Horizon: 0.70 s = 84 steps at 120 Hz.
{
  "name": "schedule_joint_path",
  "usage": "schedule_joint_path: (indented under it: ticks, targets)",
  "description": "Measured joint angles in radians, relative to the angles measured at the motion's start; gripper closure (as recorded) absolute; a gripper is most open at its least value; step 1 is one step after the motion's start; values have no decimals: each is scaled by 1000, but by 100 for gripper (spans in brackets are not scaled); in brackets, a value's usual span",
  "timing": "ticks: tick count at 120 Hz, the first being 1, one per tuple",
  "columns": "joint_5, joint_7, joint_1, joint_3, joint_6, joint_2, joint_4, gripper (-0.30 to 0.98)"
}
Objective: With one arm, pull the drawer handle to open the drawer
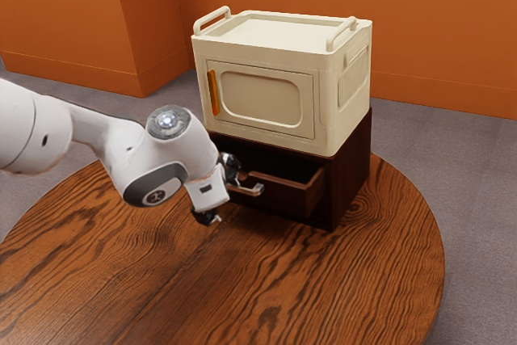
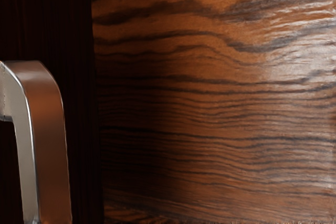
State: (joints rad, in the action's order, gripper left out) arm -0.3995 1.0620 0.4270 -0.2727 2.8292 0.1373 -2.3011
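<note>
In the exterior view my gripper (image 1: 220, 194) is beside the handle's end nearer the arm, its black fingers standing wide apart, one higher by the drawer and one lower over the table. It is open. The silver handle (image 1: 256, 190) reaches out from the dark drawer (image 1: 284, 196), which is partly pulled out of its cabinet, its hollow visible from above. Part of the handle is hidden behind the hand. In the wrist view the curved metal handle (image 2: 51, 129) stands out from the dark drawer front (image 2: 79, 40), above the wood table.
A cream box (image 1: 346, 103) with a door, an orange door handle (image 1: 213, 92) and two top rails rests on the dark cabinet (image 1: 349, 175). The round wooden table (image 1: 266, 280) extends in front, its curved edge toward the exterior view's right.
</note>
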Motion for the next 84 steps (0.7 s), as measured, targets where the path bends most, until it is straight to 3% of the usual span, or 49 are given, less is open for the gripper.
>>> schedule_joint_path:
  ticks: [84]
  targets:
    - [2, -1, 47, -13, -1, -153, -179, 0]
